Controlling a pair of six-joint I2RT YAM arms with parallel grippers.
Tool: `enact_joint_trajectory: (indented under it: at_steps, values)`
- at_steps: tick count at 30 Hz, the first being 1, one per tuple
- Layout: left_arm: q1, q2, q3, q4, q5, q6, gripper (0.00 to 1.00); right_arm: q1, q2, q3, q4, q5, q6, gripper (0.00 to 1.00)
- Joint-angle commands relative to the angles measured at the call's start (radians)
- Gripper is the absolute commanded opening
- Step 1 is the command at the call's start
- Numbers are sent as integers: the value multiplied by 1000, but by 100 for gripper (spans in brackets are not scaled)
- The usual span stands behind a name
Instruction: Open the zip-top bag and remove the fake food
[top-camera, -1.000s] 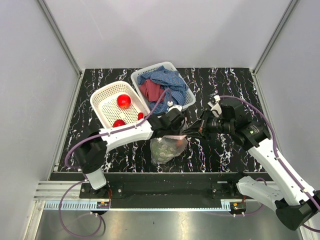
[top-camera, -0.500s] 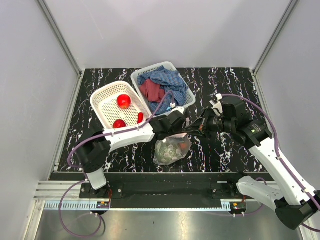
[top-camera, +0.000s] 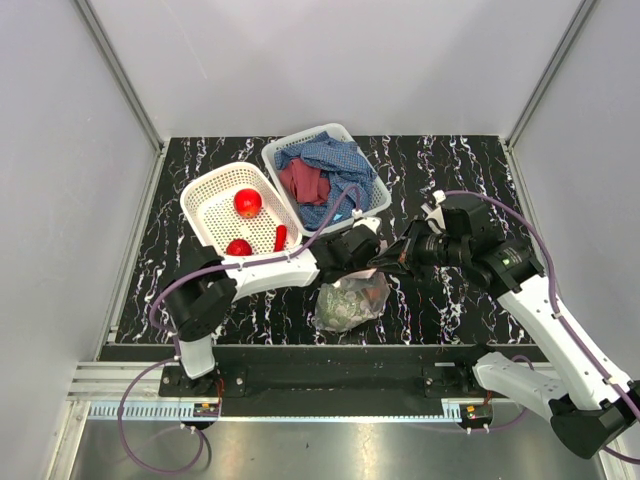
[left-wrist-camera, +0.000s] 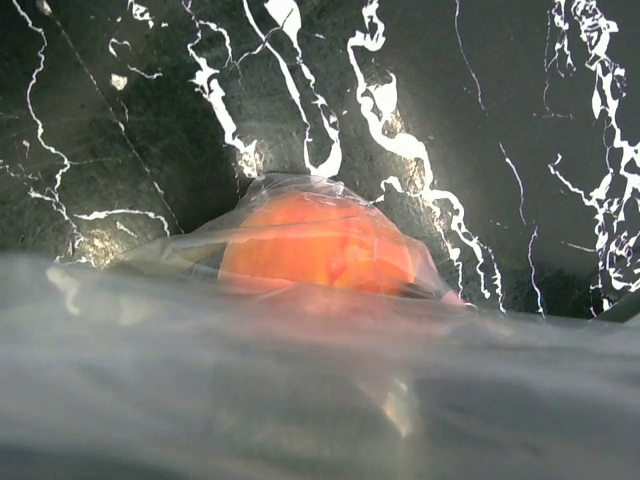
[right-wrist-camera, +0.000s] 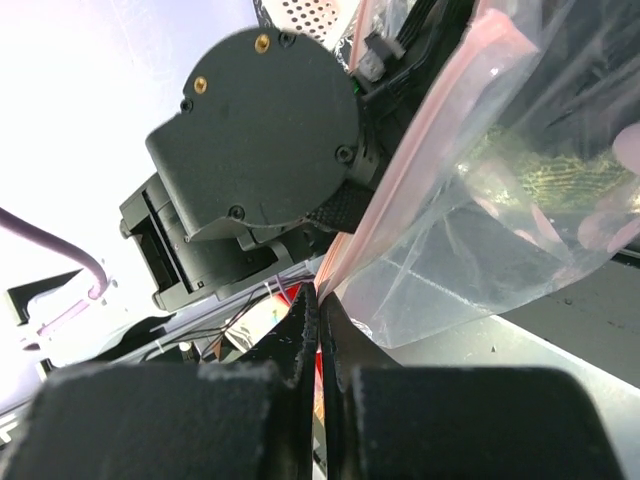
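At its mouth, the right claw (top-camera: 382, 262) pinches the zip-top bag (top-camera: 348, 303) tight, so the left claw (top-camera: 360, 255), about half open, should reach gently for the orange fruit (left-wrist-camera: 318, 245).

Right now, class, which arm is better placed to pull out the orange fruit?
Left: the left gripper is at the zip-top bag, facing the orange fruit; the right gripper is shut on the bag's rim.

On a black marbled table (top-camera: 455, 165), two white baskets are set side by side; a blue cloth (top-camera: 335, 158) and a red cloth (top-camera: 303, 181) are heaped in the right basket (top-camera: 338, 129), beside the left basket (top-camera: 203, 190).
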Motion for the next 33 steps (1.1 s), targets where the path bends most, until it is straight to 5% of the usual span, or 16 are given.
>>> enact_joint_trajectory:
  at_steps: [1, 3, 8, 24, 33]
  values:
    - [7, 90, 2, -132, -2, 49, 39, 5, -35, 46, 11, -32, -27, 0]
    - [18, 71, 25, -157, 16, 46, 20, 5, -38, 53, -15, -21, -47, 0]
    - [18, -37, 131, -238, 12, 73, 0, 3, -53, 59, -113, 42, -144, 0]
    - [4, -210, 330, -506, -3, 43, 0, 5, -142, 55, -88, 99, -291, 0]
    - [66, -57, 290, -510, -5, 58, 0, 5, -96, 81, 17, 7, -316, 0]
